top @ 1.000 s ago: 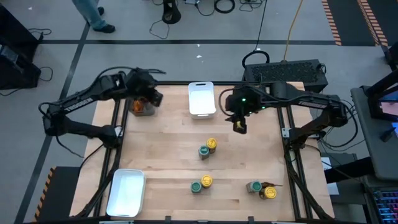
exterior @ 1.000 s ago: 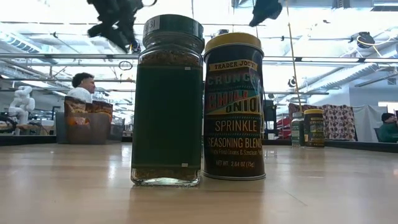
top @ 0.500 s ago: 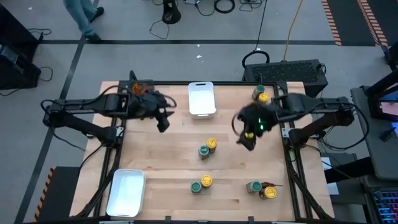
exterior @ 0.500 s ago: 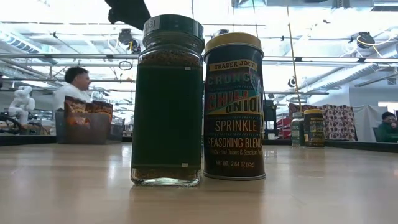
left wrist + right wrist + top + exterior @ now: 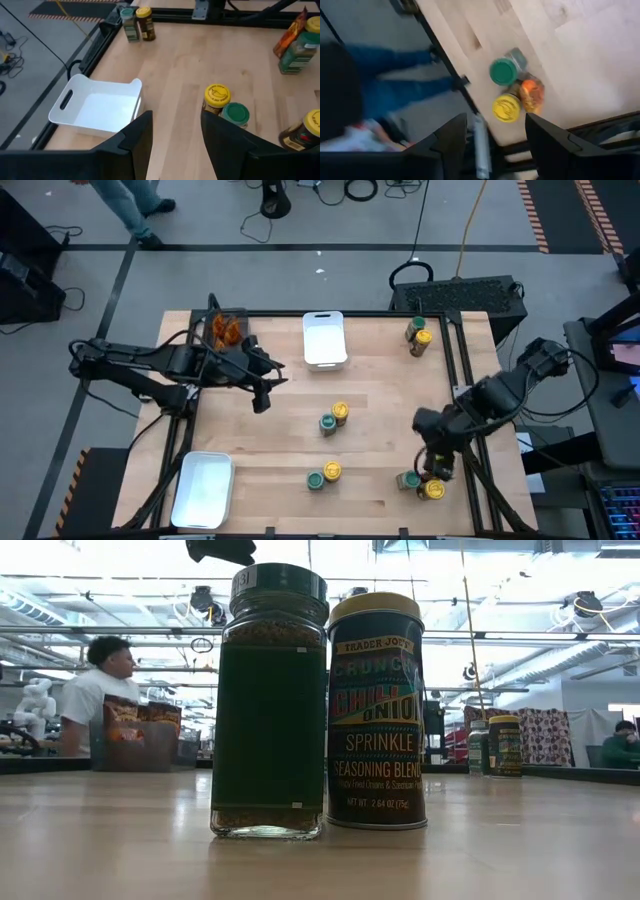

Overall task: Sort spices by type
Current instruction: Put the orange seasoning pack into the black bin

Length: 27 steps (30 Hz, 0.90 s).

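A pale wooden table (image 5: 370, 395) is seen from above, with 2 dark robot arms reaching over it. Along the near edge, at the left corner, sits a white rectangular plastic tray (image 5: 203, 489). Toward the middle of that edge stand a small round green-lidded jar (image 5: 315, 479) and a yellow-lidded jar (image 5: 332, 471), touching. At the near right corner another green-lidded jar (image 5: 408, 480) and yellow-lidded jar (image 5: 434, 490) stand together with a small orange-brown packet (image 5: 532, 93) against them.

The right gripper (image 5: 436, 461) hangs just above this corner group, its 2 dark fingers parted with an empty gap between them, holding nothing.

In the middle of the table a third pair stands touching, 1 green-lidded jar (image 5: 327, 422) and 1 yellow-lidded jar (image 5: 341, 412).

The left gripper (image 5: 262, 395) hovers over the left half of the table, left of the middle pair, its fingers also standing apart and empty.

At the far edge, a second white tray (image 5: 324, 339) sits near the centre. At the far right corner stands a fourth pair, green-lidded (image 5: 414, 329) and yellow-lidded (image 5: 424, 340). At the far left corner a dark clear-sided bin (image 5: 228, 328) holds orange-brown pieces.

Beyond the table, a person (image 5: 92, 690) in a white shirt shows in the room.
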Available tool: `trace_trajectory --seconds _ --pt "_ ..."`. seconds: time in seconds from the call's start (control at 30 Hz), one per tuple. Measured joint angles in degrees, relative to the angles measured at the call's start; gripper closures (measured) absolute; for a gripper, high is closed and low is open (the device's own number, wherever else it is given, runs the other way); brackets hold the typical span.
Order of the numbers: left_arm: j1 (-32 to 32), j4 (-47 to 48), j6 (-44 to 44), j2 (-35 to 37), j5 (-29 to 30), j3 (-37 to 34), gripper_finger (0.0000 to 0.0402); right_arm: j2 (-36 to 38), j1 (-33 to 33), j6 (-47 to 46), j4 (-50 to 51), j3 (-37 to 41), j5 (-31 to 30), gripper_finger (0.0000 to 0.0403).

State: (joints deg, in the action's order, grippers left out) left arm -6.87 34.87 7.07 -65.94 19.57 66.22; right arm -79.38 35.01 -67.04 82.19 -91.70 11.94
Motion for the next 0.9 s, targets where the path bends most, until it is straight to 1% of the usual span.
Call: trace_trajectory --seconds 0.17,0.37,0.47,0.6,0.7,0.9 --pt "-0.51 0.10 -0.08 -0.03 -0.18 0.00 0.0230 -2.37 5.97 7.87 0.27 0.00 0.01 0.0218" --pt "-0.51 0.00 -0.06 -0.01 -0.19 0.00 0.0230 -7.54 11.42 14.87 0.74 0.00 -0.22 0.0218" --pt "-0.51 -0.04 -0.06 -0.01 -0.21 0.00 0.0230 -9.39 13.33 14.58 1.28 0.16 -3.35 0.0218" --pt "-0.51 -0.23 -0.04 -0.01 -0.21 0.00 0.0230 -9.23 15.16 12.18 1.32 2.77 -7.56 0.0218" --pt "-0.51 -1.23 -0.06 -0.01 -0.22 0.00 0.0230 -8.14 16.48 10.95 0.68 5.68 -8.67 0.0218" --pt "-0.48 -4.65 -0.06 -0.01 -0.24 0.00 0.0230 -5.12 18.84 7.94 -3.99 13.47 -8.88 0.0218"
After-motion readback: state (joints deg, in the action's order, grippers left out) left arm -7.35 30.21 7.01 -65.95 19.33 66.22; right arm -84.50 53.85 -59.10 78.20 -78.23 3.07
